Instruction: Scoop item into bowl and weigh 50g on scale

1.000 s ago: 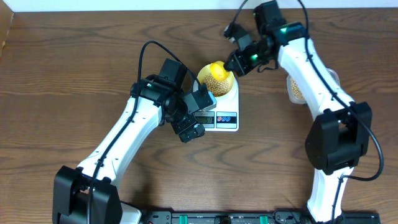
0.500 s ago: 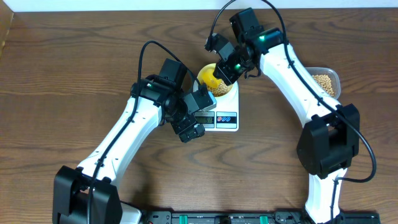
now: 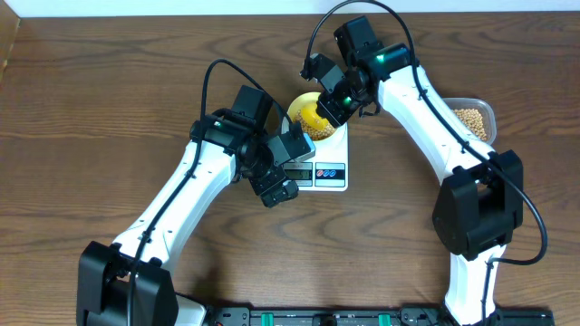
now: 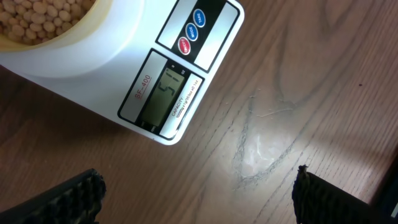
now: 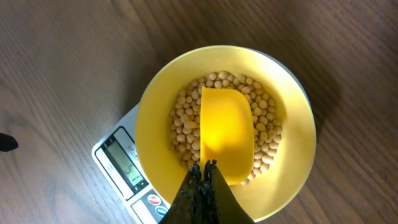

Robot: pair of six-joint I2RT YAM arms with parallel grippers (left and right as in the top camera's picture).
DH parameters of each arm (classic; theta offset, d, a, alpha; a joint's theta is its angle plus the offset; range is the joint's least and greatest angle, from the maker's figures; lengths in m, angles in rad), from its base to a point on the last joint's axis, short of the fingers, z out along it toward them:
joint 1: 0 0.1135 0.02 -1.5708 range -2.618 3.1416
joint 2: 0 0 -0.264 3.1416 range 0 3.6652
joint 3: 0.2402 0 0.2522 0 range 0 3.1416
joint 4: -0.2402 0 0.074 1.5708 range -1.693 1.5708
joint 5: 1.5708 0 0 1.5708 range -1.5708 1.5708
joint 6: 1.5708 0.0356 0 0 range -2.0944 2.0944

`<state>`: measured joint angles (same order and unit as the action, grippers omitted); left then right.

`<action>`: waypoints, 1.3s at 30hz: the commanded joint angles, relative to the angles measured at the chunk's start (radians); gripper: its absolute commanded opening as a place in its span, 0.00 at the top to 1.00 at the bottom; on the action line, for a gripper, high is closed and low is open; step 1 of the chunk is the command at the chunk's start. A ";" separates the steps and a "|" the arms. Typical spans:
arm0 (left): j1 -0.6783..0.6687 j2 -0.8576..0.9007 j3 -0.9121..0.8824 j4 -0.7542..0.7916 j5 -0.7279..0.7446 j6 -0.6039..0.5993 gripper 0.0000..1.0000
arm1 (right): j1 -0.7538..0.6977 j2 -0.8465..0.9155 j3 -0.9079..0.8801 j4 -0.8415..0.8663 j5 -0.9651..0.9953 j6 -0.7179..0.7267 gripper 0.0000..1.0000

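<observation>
The pale-yellow bowl (image 3: 302, 108) stands on the white scale (image 3: 332, 172), with the tan beans (image 5: 183, 121) filling its bottom. My right gripper (image 5: 204, 167) is shut on the handle of a yellow scoop (image 5: 227, 134), whose head lies over the beans inside the bowl (image 5: 149, 124). The handle itself is hidden between the fingers. My left gripper (image 4: 196, 199) is open and holds nothing; it hovers over bare wood just in front of the scale (image 4: 118, 62). The lit display (image 4: 163, 93) shows what looks like 51.
A clear plastic tub (image 3: 471, 119) holding more beans stands at the right, behind the right arm. The left arm (image 3: 181, 195) reaches in from the lower left. The table's far edge runs well behind the bowl.
The right arm swung left over the bowl, which uncovered the tub of beans; over the last half second it hardly moved. The left arm stayed still.
</observation>
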<state>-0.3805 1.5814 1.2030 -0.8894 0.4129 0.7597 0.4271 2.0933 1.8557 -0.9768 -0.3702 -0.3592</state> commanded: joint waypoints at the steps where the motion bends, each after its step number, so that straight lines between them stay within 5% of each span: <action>1: 0.003 0.006 -0.002 -0.002 0.005 0.007 0.02 | 0.012 -0.027 -0.010 -0.009 -0.010 -0.016 0.99; 39: 0.003 0.006 -0.002 -0.002 0.005 0.007 0.02 | -0.155 -0.027 -0.007 0.030 -0.452 0.112 0.99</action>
<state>-0.3805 1.5814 1.2030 -0.8894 0.4129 0.7601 0.2916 2.0933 1.8553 -0.9573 -0.7326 -0.2569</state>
